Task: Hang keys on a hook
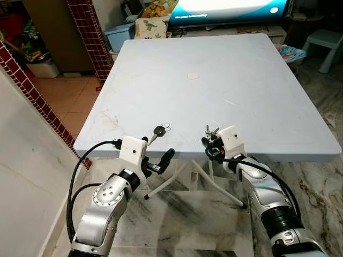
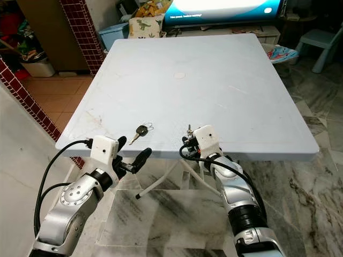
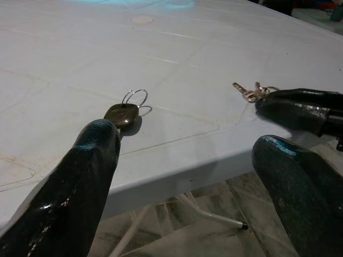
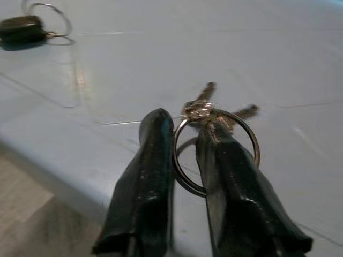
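Hands sit at the near edge of the pale blue surface (image 1: 241, 75), operator. Your left hand (image 1: 158, 160) hangs just off that edge, fingers spread wide with nothing between them. Just ahead of its left finger (image 3: 80, 176), lying flat on the surface, is a black-headed key (image 1: 158, 131) with a thin wire ring. To that hand's right, near but apart, your right hand (image 4: 185, 144) reaches over the edge. Its two fingers are a little apart, not yet pinching the ring of the key bunch (image 4: 214, 115); the ring passes between the fingertips, and the brass keys fan out beyond them, at or just above the surface. A round mark (image 1: 192, 76) lies well ahead of both hands.
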{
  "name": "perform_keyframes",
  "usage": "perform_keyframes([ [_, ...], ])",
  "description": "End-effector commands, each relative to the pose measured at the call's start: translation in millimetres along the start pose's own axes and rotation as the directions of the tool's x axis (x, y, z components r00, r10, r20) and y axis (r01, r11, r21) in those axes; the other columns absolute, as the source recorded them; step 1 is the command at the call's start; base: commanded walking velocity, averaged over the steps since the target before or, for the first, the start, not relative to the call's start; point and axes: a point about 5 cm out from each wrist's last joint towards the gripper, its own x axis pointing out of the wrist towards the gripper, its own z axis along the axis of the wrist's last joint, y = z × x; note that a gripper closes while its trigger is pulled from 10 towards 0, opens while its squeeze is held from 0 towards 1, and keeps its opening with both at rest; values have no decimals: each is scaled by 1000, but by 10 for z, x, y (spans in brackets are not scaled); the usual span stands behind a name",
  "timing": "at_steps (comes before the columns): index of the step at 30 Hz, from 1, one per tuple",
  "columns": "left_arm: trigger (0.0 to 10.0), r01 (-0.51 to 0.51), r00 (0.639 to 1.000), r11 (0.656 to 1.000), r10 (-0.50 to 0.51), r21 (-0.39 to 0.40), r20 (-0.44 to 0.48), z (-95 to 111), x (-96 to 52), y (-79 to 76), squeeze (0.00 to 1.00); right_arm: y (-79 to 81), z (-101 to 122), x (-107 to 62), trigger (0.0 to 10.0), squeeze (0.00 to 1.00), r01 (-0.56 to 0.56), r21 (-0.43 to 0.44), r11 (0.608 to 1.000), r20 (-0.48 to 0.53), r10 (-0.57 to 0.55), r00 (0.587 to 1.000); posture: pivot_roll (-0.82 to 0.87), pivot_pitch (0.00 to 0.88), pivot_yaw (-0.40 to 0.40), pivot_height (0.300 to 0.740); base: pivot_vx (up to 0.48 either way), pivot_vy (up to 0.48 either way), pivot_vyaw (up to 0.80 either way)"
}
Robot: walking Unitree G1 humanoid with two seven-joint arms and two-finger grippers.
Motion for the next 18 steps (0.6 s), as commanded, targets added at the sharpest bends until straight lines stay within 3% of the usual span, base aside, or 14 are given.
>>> perform_keyframes([
  [1,10000,-1,1000,1000,1,12,-6,8,-9,20,0,-39,-26,-16,0,0,38,10,999,-11,-38,999,-45,76,106,740,0,0,0],
  [14,10000,-8,1000,1000,8,14,-4,11,-5,30,0,-121,140,-5,0,0,135,-12,991,58,-134,989,-44,74,107,740,0,0,0],
  [18,10000,-13,1000,1000,13,13,-1,12,-1,33,0,-245,323,-25,0,0,225,-52,973,153,-215,964,-44,72,107,740,0,0,0],
])
